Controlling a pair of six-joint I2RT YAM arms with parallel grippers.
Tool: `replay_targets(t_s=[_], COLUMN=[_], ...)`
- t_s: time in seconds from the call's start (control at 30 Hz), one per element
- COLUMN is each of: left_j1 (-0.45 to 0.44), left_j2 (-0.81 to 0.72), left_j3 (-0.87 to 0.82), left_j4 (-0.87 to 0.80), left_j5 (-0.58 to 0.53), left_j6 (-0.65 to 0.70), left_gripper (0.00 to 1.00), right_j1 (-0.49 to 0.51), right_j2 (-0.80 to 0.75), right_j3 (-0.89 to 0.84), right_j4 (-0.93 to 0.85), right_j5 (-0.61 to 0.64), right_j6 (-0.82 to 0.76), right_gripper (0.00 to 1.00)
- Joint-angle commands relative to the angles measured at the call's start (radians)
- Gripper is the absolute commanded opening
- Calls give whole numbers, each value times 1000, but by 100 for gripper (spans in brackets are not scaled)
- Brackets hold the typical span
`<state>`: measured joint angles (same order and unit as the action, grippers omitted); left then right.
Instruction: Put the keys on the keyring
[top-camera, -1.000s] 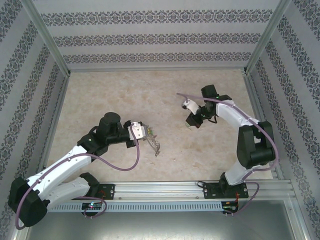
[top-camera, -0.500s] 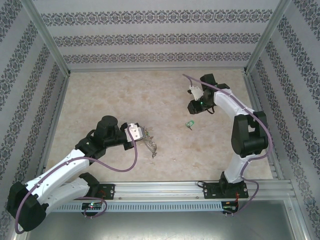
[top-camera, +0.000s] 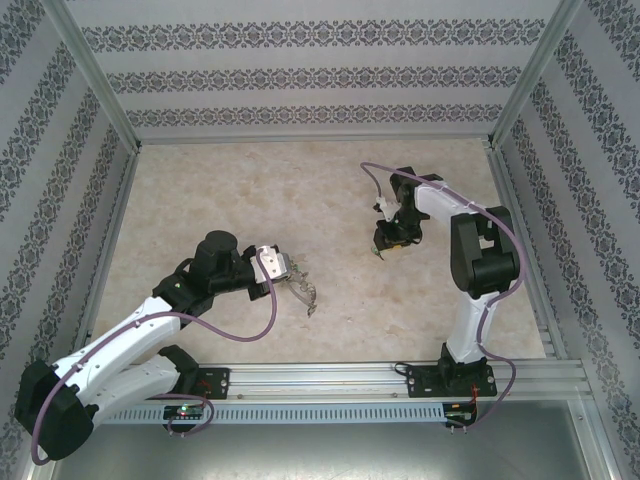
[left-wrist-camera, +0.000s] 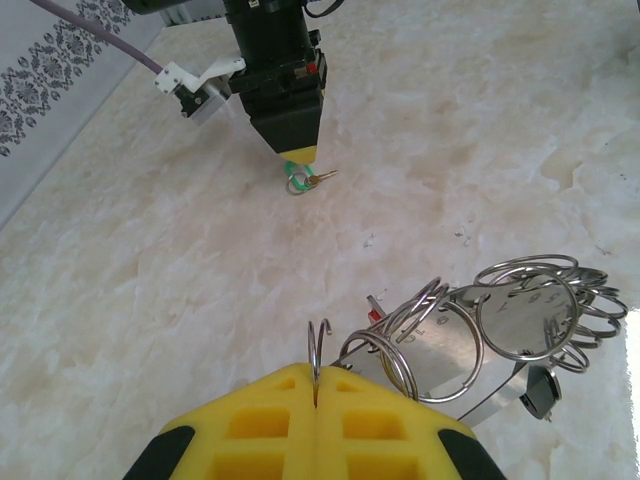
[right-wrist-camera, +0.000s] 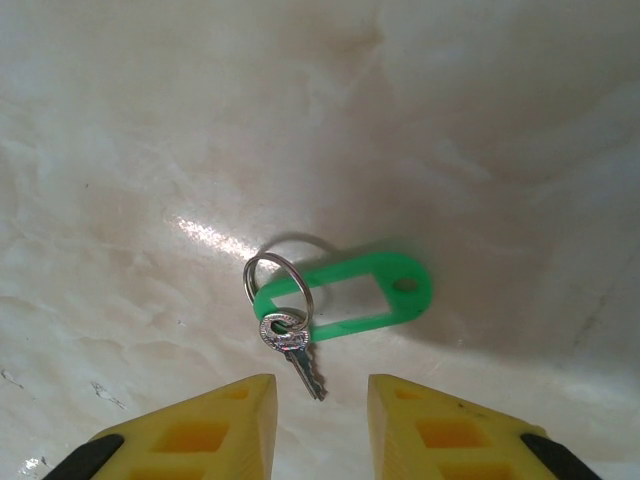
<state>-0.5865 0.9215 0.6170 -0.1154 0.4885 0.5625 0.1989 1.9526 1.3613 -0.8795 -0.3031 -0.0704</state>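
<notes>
Left fingers clenching shut on thin wire loop at near edge of keyring. Keyring sticking out ahead of them, over tabletop, with smaller silvery rings bunching along it and a red bit showing among them. Cannot tell whether it is touching the tabletop.

Right fingers standing parted, grasping nothing, pointing down at green-tagged key. Key lying flat on tabletop, right of centre, with small split ring joining tag to silver blade. Blade tip pointing into gap between right fingers. Keyring and green-tagged key sitting well apart.
</notes>
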Motion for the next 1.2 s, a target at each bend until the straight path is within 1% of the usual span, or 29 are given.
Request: replay_targets(t_s=[0.0, 0.33, 0.37, 0.57, 0.77, 1.03, 1.17], left_j1=[13, 13, 13, 13, 13, 14, 13], left_j2=[-4, -9, -12, -20, -24, -27, -24], left_j3=[13, 15, 13, 10, 11, 12, 10], left_j4=[74, 75, 77, 80, 79, 76, 77], left_j5=[3, -2, -6, -15, -14, -12, -10], left_j6=[-16, -21, -21, -20, -21, -17, -17], left_gripper=[0, 0, 0, 0, 0, 0, 0], right_j1=[-2, -7, -8, 6, 8, 18, 22], right_j2=[22, 57, 58, 51, 62, 80, 83], right_j3=[1, 36, 36, 25, 33, 58, 62], right_j4=[-10, -11, -11, 14, 35, 2, -13], right_j5=[-37, -92, -89, -54, -86, -67, -64], right_j6=[-1, 14, 16, 57, 88, 88, 88], right_gripper=[29, 26, 25, 28, 27, 27, 23])
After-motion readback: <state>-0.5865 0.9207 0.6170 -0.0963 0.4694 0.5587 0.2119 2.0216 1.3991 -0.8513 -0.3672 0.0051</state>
